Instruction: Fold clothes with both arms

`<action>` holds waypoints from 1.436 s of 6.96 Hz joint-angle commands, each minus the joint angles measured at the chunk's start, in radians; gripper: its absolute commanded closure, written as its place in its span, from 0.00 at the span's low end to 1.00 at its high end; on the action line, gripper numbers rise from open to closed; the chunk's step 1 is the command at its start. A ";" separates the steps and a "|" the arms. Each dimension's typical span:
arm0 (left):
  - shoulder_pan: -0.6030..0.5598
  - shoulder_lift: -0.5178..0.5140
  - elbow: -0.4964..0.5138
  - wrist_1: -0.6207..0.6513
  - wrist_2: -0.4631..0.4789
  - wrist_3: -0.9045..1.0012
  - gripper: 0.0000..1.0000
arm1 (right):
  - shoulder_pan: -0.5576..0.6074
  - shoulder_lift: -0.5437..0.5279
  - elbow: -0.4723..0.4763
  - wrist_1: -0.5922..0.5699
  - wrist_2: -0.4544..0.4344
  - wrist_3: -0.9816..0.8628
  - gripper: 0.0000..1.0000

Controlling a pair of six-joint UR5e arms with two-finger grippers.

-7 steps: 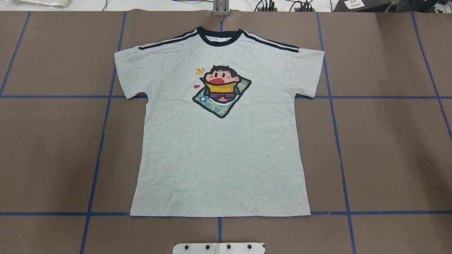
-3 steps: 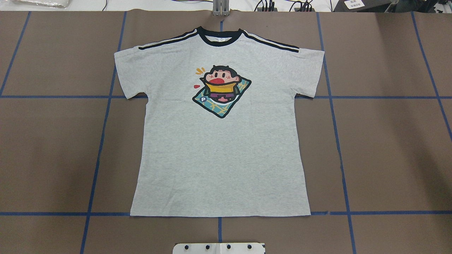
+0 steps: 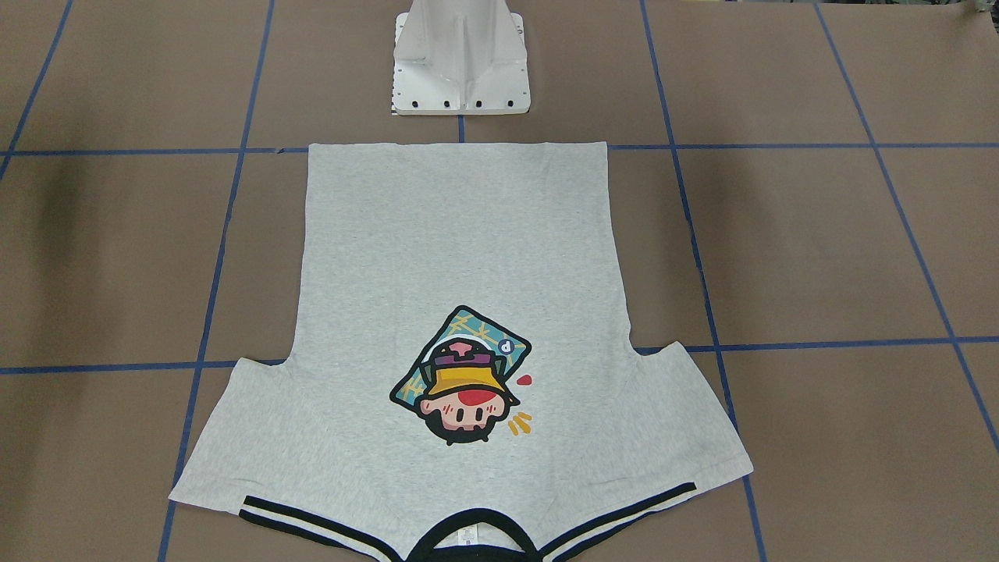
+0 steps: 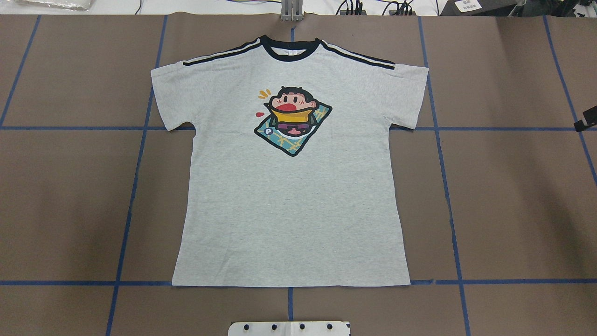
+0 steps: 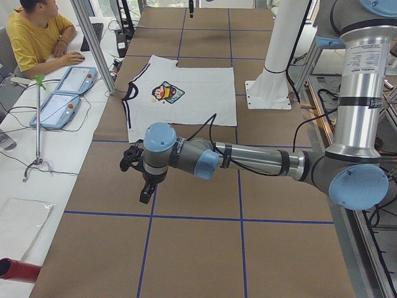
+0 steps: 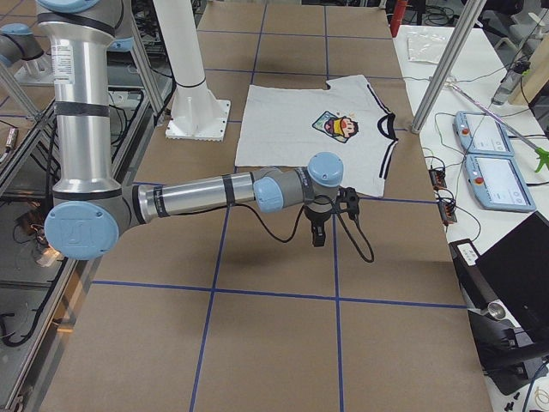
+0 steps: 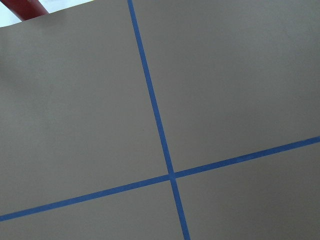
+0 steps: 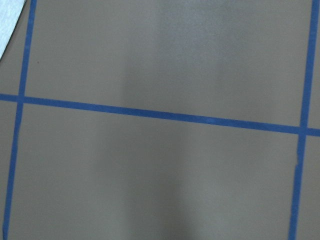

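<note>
The light grey T-shirt (image 4: 289,196) lies flat and face up on the brown table, its black collar on the far side from the robot. In the front-facing view the shirt (image 3: 460,250) has its cartoon print showing. My left gripper (image 5: 144,192) hangs over bare table well off the shirt's side. My right gripper (image 6: 318,236) hangs over bare table on the shirt's other side. Only a black tip of the right gripper (image 4: 588,123) shows at the overhead view's right edge. I cannot tell whether either gripper is open or shut. Both wrist views show mostly table and blue tape.
The white base pedestal (image 3: 460,62) stands just behind the shirt's hem. Blue tape lines grid the table. A seated person (image 5: 37,34) and two teach pendants (image 5: 62,99) are on the white side table beyond the collar. A red object (image 5: 15,271) lies nearby.
A black tip of the right gripper has come into the overhead view at its right edge. The shirt has not moved.
</note>
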 commanded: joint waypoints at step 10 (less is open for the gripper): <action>0.044 -0.009 0.001 -0.070 -0.024 -0.006 0.00 | -0.305 0.657 -0.782 0.556 -0.441 0.701 0.03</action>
